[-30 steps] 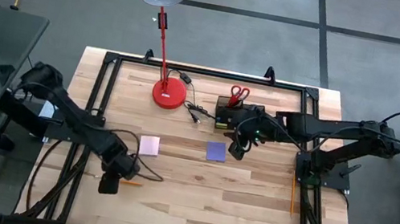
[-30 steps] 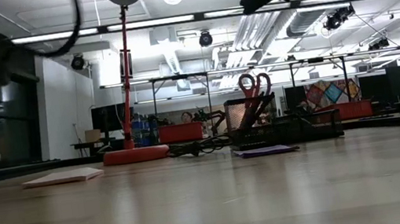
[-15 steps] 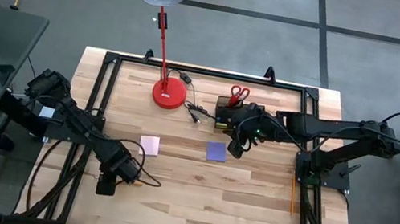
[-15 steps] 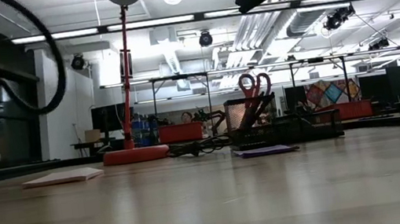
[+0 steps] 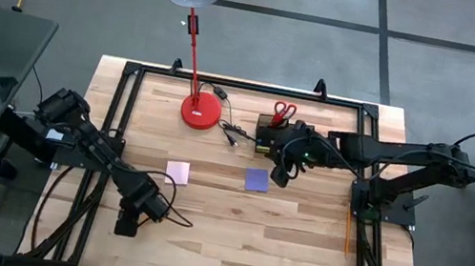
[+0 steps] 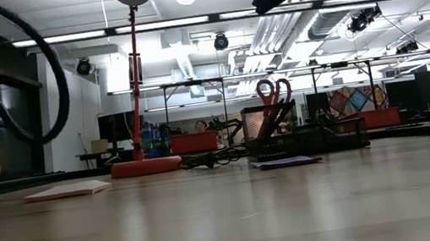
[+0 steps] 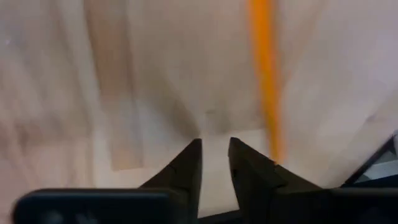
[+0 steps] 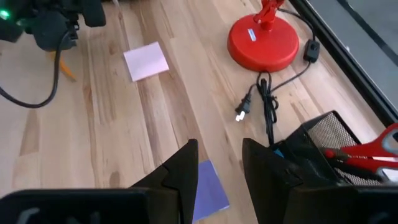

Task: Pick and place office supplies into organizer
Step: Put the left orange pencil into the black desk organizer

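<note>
My left gripper (image 5: 126, 224) is low over the table's near-left part, pointing down. In its wrist view the fingertips (image 7: 214, 155) stand open by a narrow gap and hold nothing. An orange pencil (image 7: 264, 74) lies flat on the wood just beside them. My right gripper (image 5: 281, 173) hangs open (image 8: 217, 158) over the purple sticky-note pad (image 5: 256, 179), well above the table. The pink pad (image 5: 177, 172) lies flat farther left. The black mesh organizer (image 5: 272, 131) stands near the far edge with the red-handled scissors (image 5: 284, 112) upright in it.
The red lamp's base (image 5: 201, 111) and its black cable (image 5: 231, 132) lie left of the organizer. A second orange pencil (image 5: 349, 231) lies by the table's right edge. The table's near half (image 5: 275, 255) is bare wood.
My left arm has reached farther over the table, and its gripper has shifted slightly toward the near edge. The right arm and all supplies except the pencil by my left gripper have kept still.
</note>
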Controlling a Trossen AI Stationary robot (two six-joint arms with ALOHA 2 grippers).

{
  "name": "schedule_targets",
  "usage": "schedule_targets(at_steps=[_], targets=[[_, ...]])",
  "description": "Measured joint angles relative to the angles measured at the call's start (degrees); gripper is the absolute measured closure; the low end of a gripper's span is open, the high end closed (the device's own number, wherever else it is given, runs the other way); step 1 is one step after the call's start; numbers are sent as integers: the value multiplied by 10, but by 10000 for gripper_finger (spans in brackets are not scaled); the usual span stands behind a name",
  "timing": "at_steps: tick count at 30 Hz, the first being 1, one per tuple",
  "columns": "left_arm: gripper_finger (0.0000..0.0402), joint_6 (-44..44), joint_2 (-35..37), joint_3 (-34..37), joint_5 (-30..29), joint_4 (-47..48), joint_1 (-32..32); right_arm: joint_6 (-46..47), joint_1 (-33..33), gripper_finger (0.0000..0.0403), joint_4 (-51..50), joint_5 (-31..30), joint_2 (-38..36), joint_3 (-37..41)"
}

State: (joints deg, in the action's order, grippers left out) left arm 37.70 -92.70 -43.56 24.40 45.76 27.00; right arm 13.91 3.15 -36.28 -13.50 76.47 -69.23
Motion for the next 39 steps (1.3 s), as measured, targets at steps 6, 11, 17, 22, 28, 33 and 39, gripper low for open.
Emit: schedule_targets(at_steps=[6, 11, 17, 22, 28, 33, 39], targets=[[396, 29, -4, 1, 10, -30, 0, -5, -1, 289, -6, 5, 0, 0], [362, 90, -5, 0, -4, -53, 0, -5, 0, 289, -21, 30, 0, 0], [326, 162, 18, -16, -83, -46, 18, -4, 3, 289, -28, 30, 0, 0], [310, 304, 65, -44, -277, -79, 79, 6, 3, 289, -59, 30, 0, 0], [316, 391, 83, -90, -560, -106, 190, -5, 3, 289, -55, 31, 0, 0], [313, 522, 54, -91, -678, -60, 272, -7, -8, 289, -50, 57, 0, 0], [305, 566, -6, -93, -684, -72, 314, 19, -30, 289, -52, 75, 0, 0]])
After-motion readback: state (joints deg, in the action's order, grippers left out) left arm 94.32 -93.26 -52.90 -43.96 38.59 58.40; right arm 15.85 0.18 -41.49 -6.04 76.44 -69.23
